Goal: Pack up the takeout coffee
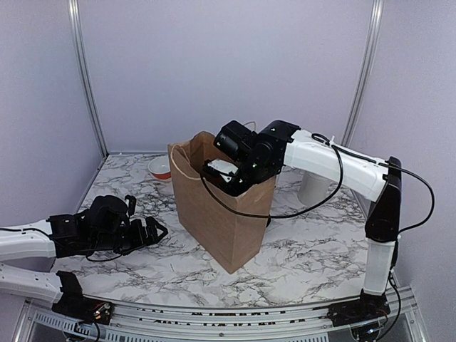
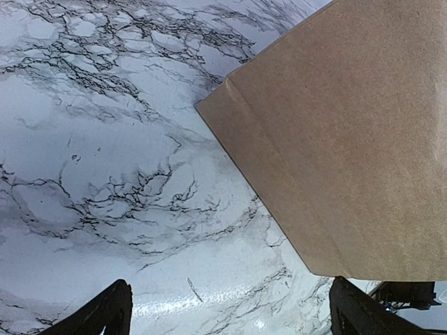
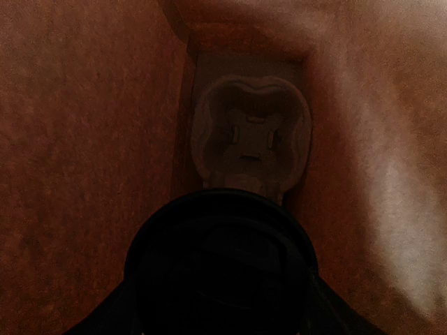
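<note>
The bench (image 1: 306,256) has a white marble-look top veined in dark grey, and it runs back to the pale walls. A brown paper bag (image 1: 224,214) stands upright on it near the middle, mouth open, one bottom corner turned toward the front. Behind the bag to the left, close to the back wall, sits a small white bowl (image 1: 160,168) with an orange-red band. Off to the right, well apart from the bag, stands a white cup (image 1: 313,189), its top hidden.
</note>
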